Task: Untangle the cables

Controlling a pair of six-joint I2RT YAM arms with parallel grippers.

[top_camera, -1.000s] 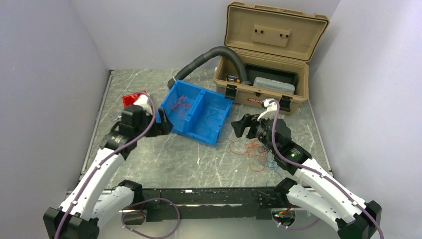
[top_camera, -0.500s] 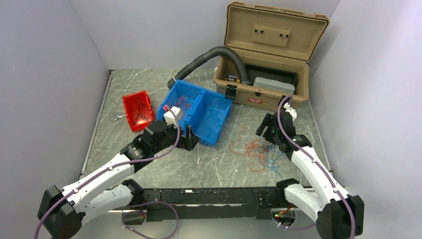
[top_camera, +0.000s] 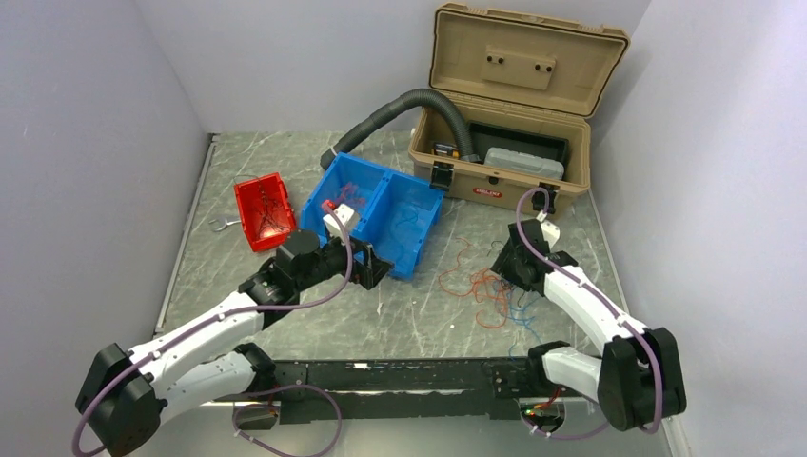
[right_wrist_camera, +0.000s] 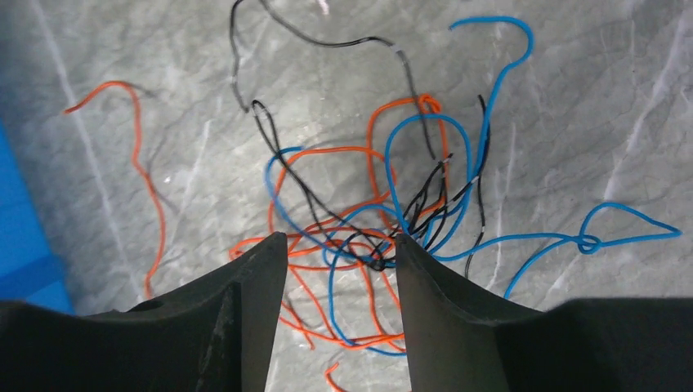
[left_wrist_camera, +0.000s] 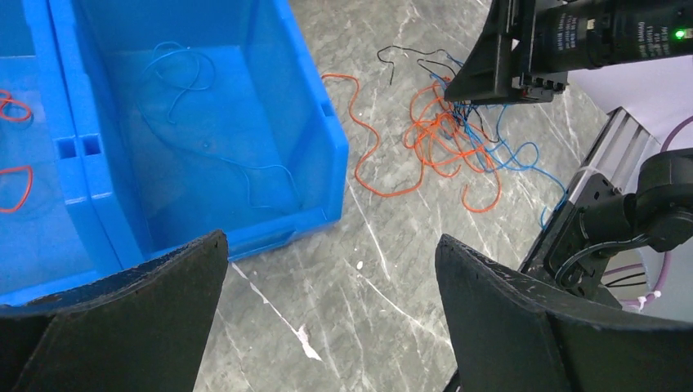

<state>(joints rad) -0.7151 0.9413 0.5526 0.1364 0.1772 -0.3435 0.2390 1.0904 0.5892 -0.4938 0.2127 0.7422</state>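
Right gripper (right_wrist_camera: pixel 341 249) — lowered onto the cables (left_wrist_camera: pixel 441 143), jaws narrowing round the knot, not yet clamped; left gripper (left_wrist_camera: pixel 331 239) — swung beside blue bin (left_wrist_camera: pixel 286 229), jaws wide apart; next strand's pull looks imminent.

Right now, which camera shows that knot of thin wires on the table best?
The right wrist view: the wires fill the picture, red, blue and black strands easy to tell apart, between the tips of the right end effector. The left wrist view shows them farther off, partly hidden by that end effector. The top view shows only a small scribble.
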